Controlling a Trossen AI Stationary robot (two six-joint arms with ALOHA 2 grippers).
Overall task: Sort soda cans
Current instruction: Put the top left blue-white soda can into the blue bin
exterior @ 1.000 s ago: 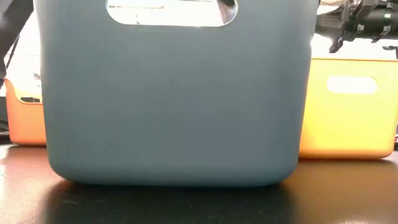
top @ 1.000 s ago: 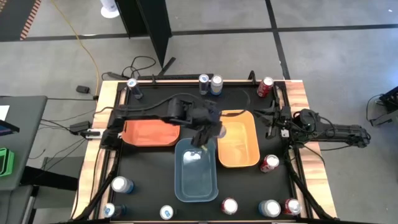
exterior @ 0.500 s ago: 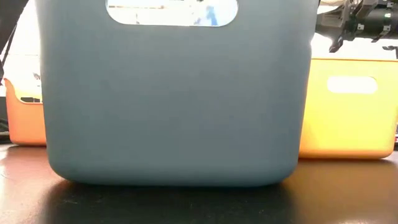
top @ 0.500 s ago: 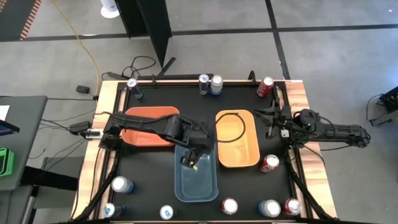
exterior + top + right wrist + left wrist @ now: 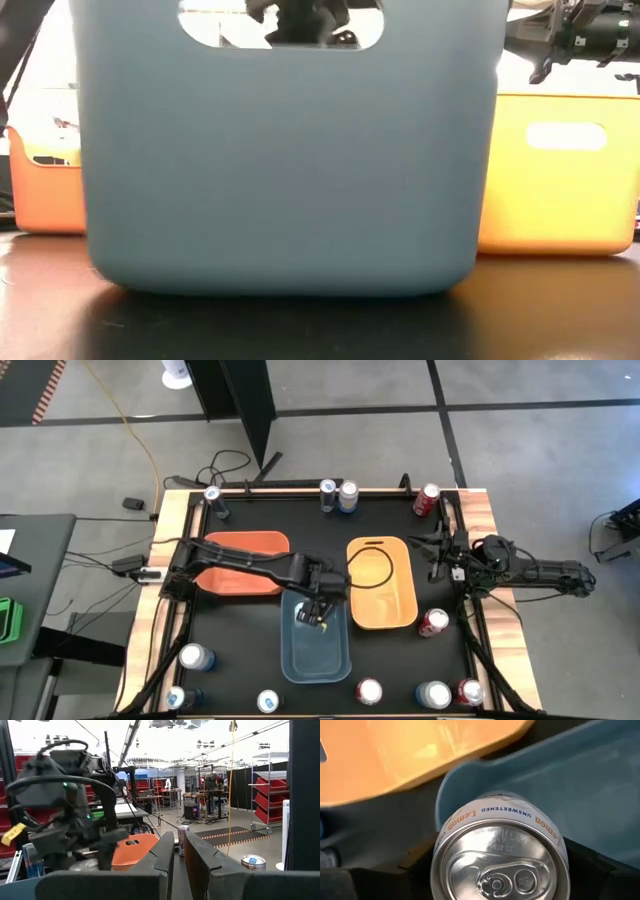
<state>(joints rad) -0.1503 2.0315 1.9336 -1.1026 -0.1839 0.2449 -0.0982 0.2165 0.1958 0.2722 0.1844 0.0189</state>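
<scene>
My left gripper (image 5: pixel 318 610) reaches down into the blue bin (image 5: pixel 316 650) and is shut on a silver-white soda can (image 5: pixel 500 855) with "Lemon" lettering. Through the bin's handle slot the low view shows that dark gripper (image 5: pixel 300 20). Next to the blue bin stand an orange bin (image 5: pixel 235 575) and a yellow bin (image 5: pixel 382 600). Other soda cans stand upright along the table's edges, among them a red can (image 5: pixel 428 498) and a silver can (image 5: pixel 195 656). My right gripper (image 5: pixel 437 550) waits shut at the table's right side. My left gripper pinches the can's side wall (image 5: pixel 445 837) just below the top rim, one finger (image 5: pixel 417 865) on each side. The fingers come from above, slanting steeply down. The can stands with its silver top (image 5: pixel 500 872) up, inside the blue bin; whether its bottom touches the floor is hidden.
Several cans line the near edge (image 5: pixel 370 691) and the far edge (image 5: pixel 347 493); a red can (image 5: pixel 433 622) stands right of the yellow bin. A black cable (image 5: pixel 375 560) loops over the yellow bin. The three bins fill the table's middle.
My left gripper has come down with the can, moving toward the table's near edge from above the blue bin's far rim, and has tipped to point more steeply down. In the low view the blue bin has shifted slightly.
</scene>
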